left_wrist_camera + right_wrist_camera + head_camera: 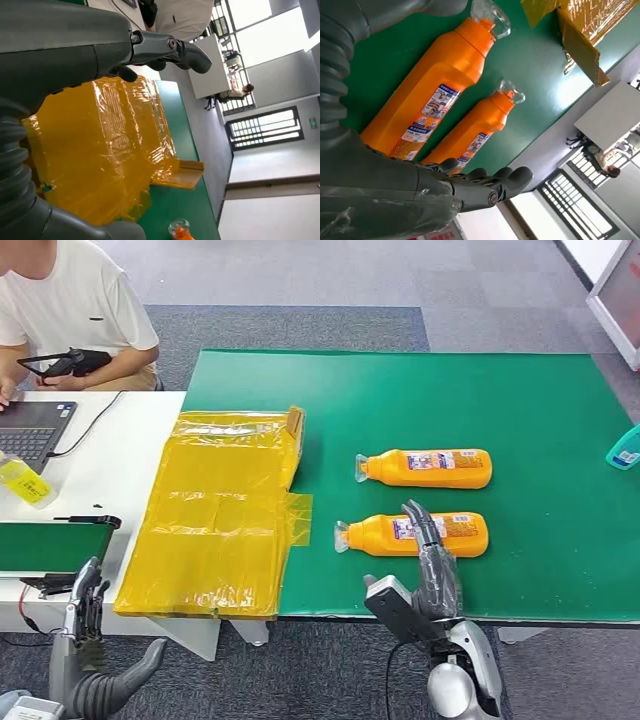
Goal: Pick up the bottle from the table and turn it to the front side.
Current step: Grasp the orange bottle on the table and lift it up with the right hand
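Observation:
Two orange bottles with clear caps lie on their sides on the green table [528, 410], caps pointing left. My right hand [432, 562] reaches over the front table edge with its fingers apart, fingertips over the middle of the near bottle [460, 534]. In the right wrist view that near bottle [429, 95] lies between my thumb and my dark fingers [490, 185], and nothing grips it. The far bottle [430, 468] [478, 130] lies apart, label up. My left hand [85, 600] is held up at the white table's front edge, fingers spread [170, 50], holding nothing.
Cardboard wrapped in crinkled yellow tape covers the table's left end. A person [68, 300] sits at the white table [113, 460] with a laptop [30, 430]. A teal object [625, 450] lies at the right edge.

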Motion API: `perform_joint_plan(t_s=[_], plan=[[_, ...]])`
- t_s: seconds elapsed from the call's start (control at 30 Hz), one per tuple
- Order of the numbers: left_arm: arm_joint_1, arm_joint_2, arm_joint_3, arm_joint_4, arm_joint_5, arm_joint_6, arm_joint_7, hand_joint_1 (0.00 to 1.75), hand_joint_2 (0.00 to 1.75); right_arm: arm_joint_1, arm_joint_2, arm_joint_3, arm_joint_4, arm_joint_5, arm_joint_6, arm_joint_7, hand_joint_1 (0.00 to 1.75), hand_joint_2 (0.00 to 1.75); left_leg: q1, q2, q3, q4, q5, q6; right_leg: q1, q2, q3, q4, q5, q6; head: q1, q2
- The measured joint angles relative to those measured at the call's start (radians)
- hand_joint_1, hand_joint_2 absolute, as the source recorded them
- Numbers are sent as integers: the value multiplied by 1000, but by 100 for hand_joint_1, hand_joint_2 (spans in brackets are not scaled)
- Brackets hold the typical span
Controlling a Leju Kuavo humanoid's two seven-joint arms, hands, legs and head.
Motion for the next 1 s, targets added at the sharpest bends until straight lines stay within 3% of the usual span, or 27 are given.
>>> perform_joint_plan(t_s=[0.6, 0.8, 1.0], plan=[[10, 1, 88, -34, 66, 19, -22, 0, 175, 7, -47, -10, -28, 12, -13, 9, 0, 175, 0, 0, 0, 0, 0, 0, 0, 0, 0, 0, 0, 0, 0, 0], [15, 2, 114, -41, 62, 19, -33, 0, 175, 5, -84, -5, -28, 160, -25, 49, 0, 175, 0, 0, 0, 0, 0, 0, 0, 0, 0, 0, 0, 0, 0, 0], [14, 3, 123, -41, 42, 8, -37, 0, 175, -63, -178, 85, 3, 362, -6, 162, 0, 175, 0, 0, 0, 0, 0, 0, 0, 0, 0, 0, 1, 0, 0, 0]])
